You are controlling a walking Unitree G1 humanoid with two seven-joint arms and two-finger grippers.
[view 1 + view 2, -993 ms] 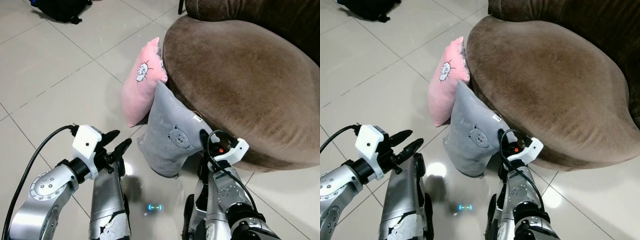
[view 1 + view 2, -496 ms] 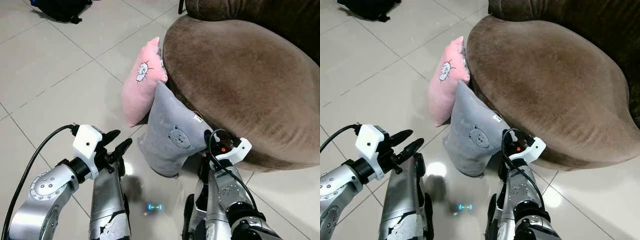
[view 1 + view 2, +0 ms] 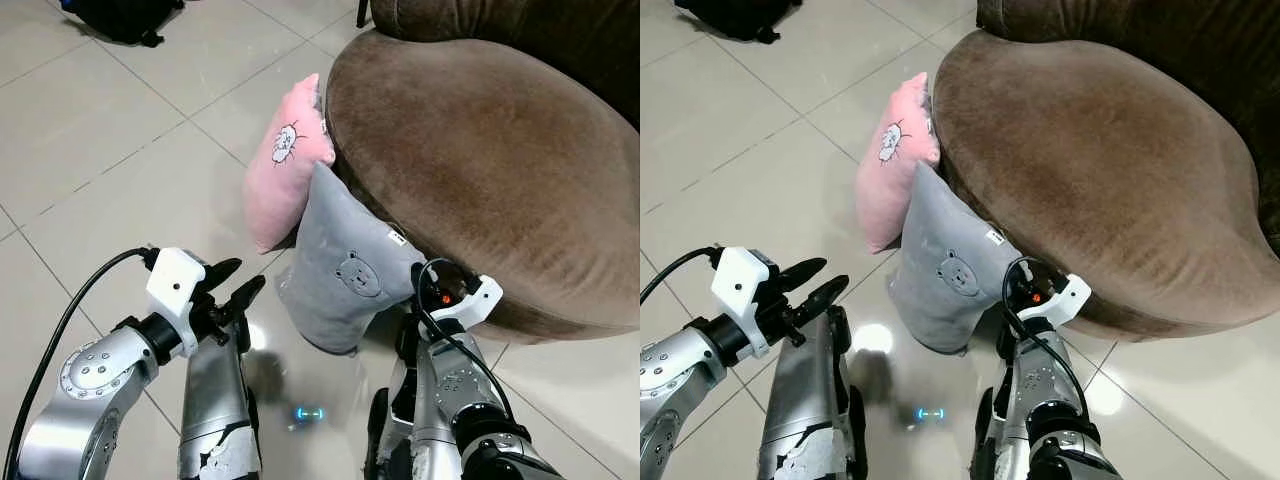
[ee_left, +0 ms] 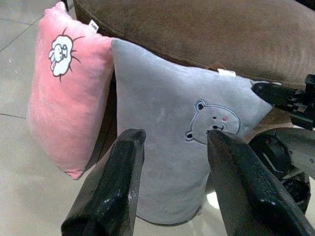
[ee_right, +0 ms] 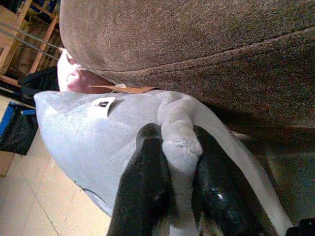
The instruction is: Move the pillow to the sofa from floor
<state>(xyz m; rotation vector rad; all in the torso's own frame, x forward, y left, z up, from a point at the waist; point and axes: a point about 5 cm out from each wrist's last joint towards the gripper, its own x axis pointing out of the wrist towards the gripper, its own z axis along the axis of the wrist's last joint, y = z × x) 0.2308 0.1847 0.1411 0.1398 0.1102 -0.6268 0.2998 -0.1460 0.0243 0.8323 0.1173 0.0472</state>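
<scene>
Right wrist view: right gripper (image 5: 172, 196) jaws pinching corner of grey pillow (image 3: 345, 275) beside sofa (image 3: 480, 160). Left gripper (image 3: 236, 284) jaws spread, near left of pillow.

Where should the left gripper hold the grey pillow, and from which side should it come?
Probably the free upper edge of the grey pillow, from the floor side. It leans on the sofa; the right gripper pinches its corner, and the left gripper is open.

Silver arms with round screwed joints; white wrist housings; long black fingers on left gripper (image 3: 236, 283) and right gripper (image 5: 174, 196); black cables looping.
</scene>
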